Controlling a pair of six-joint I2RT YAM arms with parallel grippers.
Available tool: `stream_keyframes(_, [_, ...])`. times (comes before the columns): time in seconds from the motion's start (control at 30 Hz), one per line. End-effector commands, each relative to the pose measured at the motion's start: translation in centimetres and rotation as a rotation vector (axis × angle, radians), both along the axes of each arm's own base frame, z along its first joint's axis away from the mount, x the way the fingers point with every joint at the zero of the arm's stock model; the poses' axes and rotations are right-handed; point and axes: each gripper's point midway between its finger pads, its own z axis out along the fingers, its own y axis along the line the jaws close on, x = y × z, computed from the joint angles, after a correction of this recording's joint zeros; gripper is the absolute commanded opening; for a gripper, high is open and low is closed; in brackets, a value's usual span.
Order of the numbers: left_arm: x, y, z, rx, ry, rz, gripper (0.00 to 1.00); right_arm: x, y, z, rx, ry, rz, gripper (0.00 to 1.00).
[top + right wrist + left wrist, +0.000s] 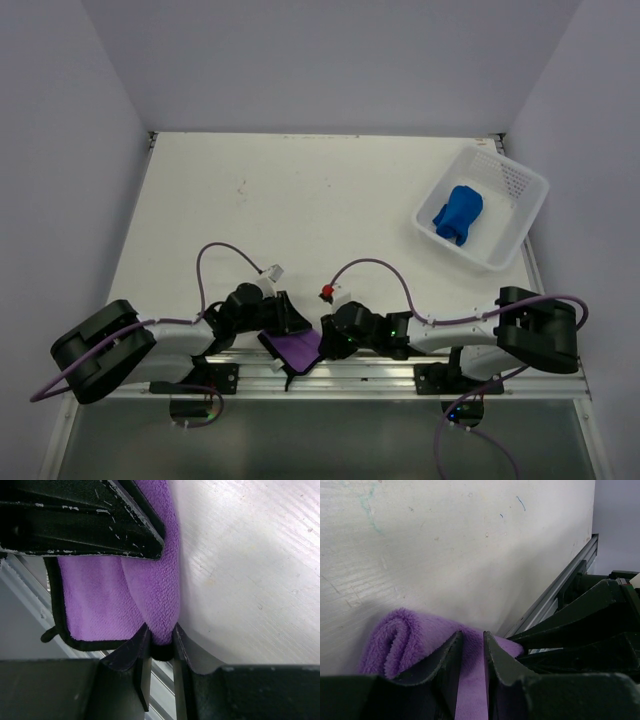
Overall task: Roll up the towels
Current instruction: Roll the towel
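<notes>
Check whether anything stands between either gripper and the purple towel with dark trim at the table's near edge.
Nothing visible does. The left gripper and the right gripper each pinch the soft purple towel with dark trim, with cloth directly between their fingers.

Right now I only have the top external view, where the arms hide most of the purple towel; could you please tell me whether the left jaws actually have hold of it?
Observer: Yes. In the left wrist view, the left gripper has its jaws closed on the purple towel, with cloth pinched between them.
Operator: Thank you. And the right side?
Observer: The right gripper pinches a folded edge, right at the black trim.
Operator: Is there any roll to see?
Observer: The left wrist view shows one end curled over on itself, lying on the table.
</notes>
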Motion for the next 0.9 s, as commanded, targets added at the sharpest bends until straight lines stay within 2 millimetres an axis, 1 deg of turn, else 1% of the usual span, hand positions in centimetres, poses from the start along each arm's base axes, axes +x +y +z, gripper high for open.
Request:
stream_keyframes(0.0, [-1.7, 3.7, -4.8, 0.208, 0.068, 0.017, 0.29, 1.1, -0.1, 0.9, -0.046, -0.099, 0.010, 0.22])
stream_keyframes(0.03, [-1.6, 3.6, -4.7, 0.206, 0.064, 0.020, 0.29, 0.9, -0.4, 0.9, -0.072, -0.116, 0.026, 0.27])
stream_keyframes(0.07, [-1.6, 3.6, -4.7, 0.208, 0.062, 0.021, 0.29, 1.1, -0.1, 1.6, -0.061, -0.136, 0.035, 0.36])
stream_keyframes(0.1, [-1.5, 3.7, -4.8, 0.210, 0.062, 0.023, 0.28, 1.1, -0.2, 1.8, -0.066, -0.153, 0.050, 0.43])
stream_keyframes(0.13, [-1.4, 3.6, -4.7, 0.210, 0.058, 0.027, 0.28, 1.1, -0.2, 2.1, -0.060, -0.157, 0.052, 0.47])
stream_keyframes(0.2, [-1.4, 3.7, -4.8, 0.213, 0.058, 0.027, 0.27, 0.8, -0.1, 2.9, -0.015, -0.147, 0.051, 0.52])
stream_keyframes(0.23, [-1.4, 3.8, -4.9, 0.216, 0.060, 0.030, 0.27, 0.7, 0.3, 3.5, 0.025, -0.140, 0.049, 0.57])
stream_keyframes(0.33, [-1.5, 3.9, -5.0, 0.217, 0.060, 0.032, 0.27, 0.4, 0.3, 4.1, 0.087, -0.105, 0.027, 0.62])
stream_keyframes(0.4, [-1.5, 3.9, -5.0, 0.215, 0.060, 0.029, 0.27, 0.2, 0.5, 4.4, 0.133, -0.080, 0.018, 0.64])
stream_keyframes(0.5, [-1.5, 3.8, -4.9, 0.214, 0.059, 0.029, 0.27, 0.3, 0.7, 4.7, 0.171, -0.043, -0.016, 0.64])
stream_keyframes(0.53, [-1.5, 3.9, -5.0, 0.214, 0.059, 0.031, 0.27, 0.8, 0.6, 4.6, 0.170, -0.032, -0.038, 0.63])
stream_keyframes(0.6, [-1.4, 3.8, -4.9, 0.211, 0.057, 0.031, 0.27, 1.3, 0.4, 4.4, 0.174, -0.004, -0.079, 0.54])
stream_keyframes(0.63, [-1.5, 3.8, -4.9, 0.212, 0.059, 0.030, 0.27, 2.0, 0.3, 4.5, 0.184, 0.000, -0.107, 0.52])
stream_keyframes(0.67, [-1.5, 3.8, -4.9, 0.211, 0.059, 0.028, 0.27, 2.3, -0.1, 4.2, 0.181, 0.009, -0.129, 0.50])
stream_keyframes(0.7, [-1.5, 3.8, -4.9, 0.211, 0.059, 0.028, 0.27, 2.6, -0.3, 4.1, 0.189, 0.029, -0.161, 0.42])
stream_keyframes(0.73, [-1.5, 3.8, -4.9, 0.209, 0.059, 0.029, 0.27, 3.2, -0.7, 4.1, 0.198, 0.036, -0.187, 0.40])
stream_keyframes(0.87, [-1.5, 3.8, -5.0, 0.209, 0.062, 0.027, 0.27, 3.8, -1.1, 4.2, 0.238, 0.068, -0.215, 0.38])
